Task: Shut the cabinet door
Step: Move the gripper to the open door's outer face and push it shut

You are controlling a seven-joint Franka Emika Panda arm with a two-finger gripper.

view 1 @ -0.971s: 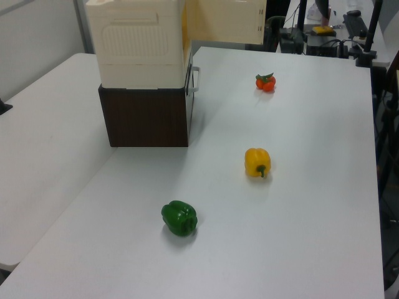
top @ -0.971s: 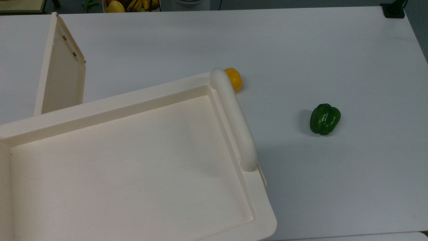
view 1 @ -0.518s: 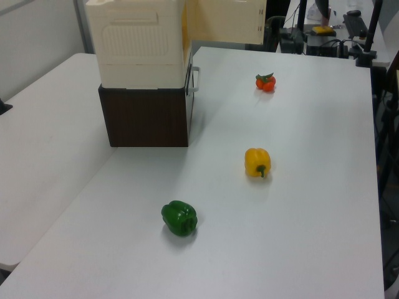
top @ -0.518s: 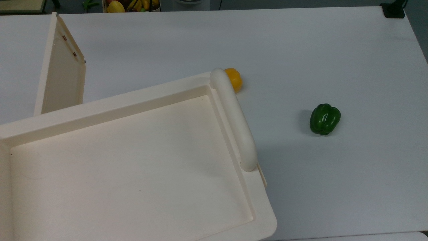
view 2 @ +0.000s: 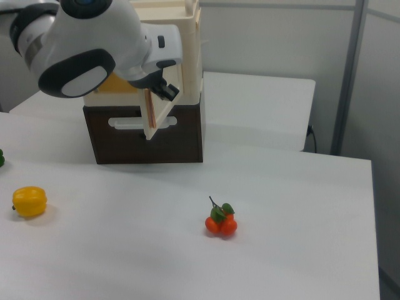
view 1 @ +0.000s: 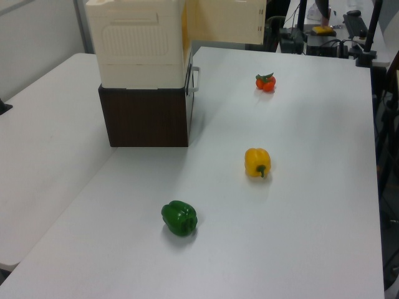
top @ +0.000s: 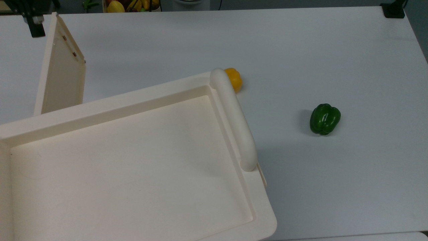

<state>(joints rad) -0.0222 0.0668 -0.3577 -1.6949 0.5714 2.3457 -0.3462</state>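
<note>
The cabinet [top: 133, 160] is a large cream unit with a recessed top and a thick bar handle [top: 234, 117]; the left view shows the cabinet [view 1: 140, 56] on a dark brown base. The cabinet door [top: 62, 73] stands swung wide open at the top view's left, hinge screws along its upper edge. My gripper [top: 34, 24] hangs by the door's far outer corner in the top view. In the right view the gripper [view 2: 165, 91] sits close against the upper part of the cabinet door [view 2: 153, 115], seen edge-on. The door [view 1: 227, 22] also juts out behind the cabinet in the left view.
A yellow pepper [top: 234, 79] lies by the handle's far end and a green pepper [top: 324, 119] lies further to the top view's right. A small bunch of tomatoes [view 2: 220, 222] rests on the white table [top: 301, 50]. My white arm [view 2: 87, 47] fills the right view's upper left.
My gripper has come into the top view at the upper left, beside the door's outer corner. The door and the peppers have not moved.
</note>
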